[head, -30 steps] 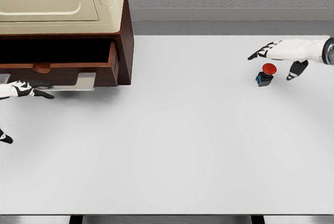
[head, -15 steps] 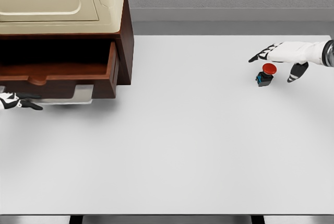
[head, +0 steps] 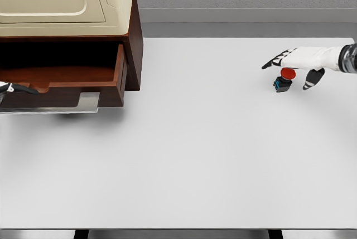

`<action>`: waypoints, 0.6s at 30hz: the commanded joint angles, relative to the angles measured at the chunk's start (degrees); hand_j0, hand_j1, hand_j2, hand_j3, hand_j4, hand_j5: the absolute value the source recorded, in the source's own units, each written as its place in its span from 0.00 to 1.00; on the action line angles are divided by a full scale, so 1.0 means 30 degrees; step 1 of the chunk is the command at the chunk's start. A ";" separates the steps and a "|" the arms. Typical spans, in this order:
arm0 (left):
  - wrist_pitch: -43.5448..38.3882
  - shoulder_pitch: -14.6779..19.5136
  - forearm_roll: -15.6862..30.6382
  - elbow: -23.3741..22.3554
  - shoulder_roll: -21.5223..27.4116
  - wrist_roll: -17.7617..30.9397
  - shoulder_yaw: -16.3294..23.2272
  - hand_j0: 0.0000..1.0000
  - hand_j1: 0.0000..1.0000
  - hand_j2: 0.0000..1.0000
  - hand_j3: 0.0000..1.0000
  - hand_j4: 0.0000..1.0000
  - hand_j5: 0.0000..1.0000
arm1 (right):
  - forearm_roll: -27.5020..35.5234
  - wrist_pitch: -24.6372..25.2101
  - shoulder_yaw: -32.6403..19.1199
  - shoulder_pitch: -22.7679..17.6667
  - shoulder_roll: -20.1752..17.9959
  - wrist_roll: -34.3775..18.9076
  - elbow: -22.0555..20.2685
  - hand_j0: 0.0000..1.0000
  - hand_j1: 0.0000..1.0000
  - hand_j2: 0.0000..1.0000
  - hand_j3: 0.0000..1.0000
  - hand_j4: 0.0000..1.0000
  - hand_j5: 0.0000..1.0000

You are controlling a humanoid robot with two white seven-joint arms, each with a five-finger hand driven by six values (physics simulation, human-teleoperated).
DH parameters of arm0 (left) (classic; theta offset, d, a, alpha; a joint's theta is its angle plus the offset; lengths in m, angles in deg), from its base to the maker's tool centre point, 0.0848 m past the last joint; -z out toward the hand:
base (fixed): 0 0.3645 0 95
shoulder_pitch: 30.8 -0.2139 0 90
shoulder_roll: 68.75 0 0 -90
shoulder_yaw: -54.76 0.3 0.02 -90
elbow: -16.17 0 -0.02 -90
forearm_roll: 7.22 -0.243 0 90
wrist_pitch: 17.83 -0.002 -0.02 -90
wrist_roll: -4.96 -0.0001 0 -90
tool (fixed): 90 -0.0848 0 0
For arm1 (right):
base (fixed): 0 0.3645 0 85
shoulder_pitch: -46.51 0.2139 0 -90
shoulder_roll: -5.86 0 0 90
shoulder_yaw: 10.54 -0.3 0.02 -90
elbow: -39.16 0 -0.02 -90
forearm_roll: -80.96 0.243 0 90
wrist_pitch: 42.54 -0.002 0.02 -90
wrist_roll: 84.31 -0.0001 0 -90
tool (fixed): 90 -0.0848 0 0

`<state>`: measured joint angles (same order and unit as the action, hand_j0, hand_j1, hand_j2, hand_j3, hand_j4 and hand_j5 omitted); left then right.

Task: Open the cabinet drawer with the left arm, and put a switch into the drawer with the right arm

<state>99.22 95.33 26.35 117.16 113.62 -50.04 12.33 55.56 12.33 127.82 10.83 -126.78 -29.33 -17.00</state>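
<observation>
White and black, our right hand (head: 298, 61) reaches in from the desk's right edge near the far right corner, its fingers (head: 274, 61) spread and holding nothing. The index and its neighbours stretch out toward the left, while the thumb hangs down on the near side, apart from them. Directly beneath the palm stands the switch (head: 283, 79), a small dark block with a blue edge and a round red button on top. The button sits just under the hand, between the stretched fingers and the thumb; we cannot tell whether the palm touches it.

Our left hand (head: 11, 88) shows only as a sliver at the picture's left edge, level with the front of the drawer (head: 72, 77). We cannot tell how it is set or whether it touches the wood. The drawer stands pulled out of the brown cabinet (head: 131, 38), which sits at the far left corner of the white desk (head: 184, 155) under a cream top. The switch lies well apart from the drawer, across the desk's far side.
</observation>
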 commanded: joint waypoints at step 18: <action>-0.5413 0.1435 0.5334 0.0000 -0.0262 -0.0001 -0.3524 1.00 1.00 1.00 1.00 1.00 1.00 | -0.0235 0.0041 0.0024 0.0176 0.0677 0.0006 0.1347 0.86 0.86 0.86 0.86 0.86 0.86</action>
<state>84.57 99.55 41.21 117.16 112.89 -50.03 2.62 54.63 12.32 127.98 11.36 -124.76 -29.33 -13.22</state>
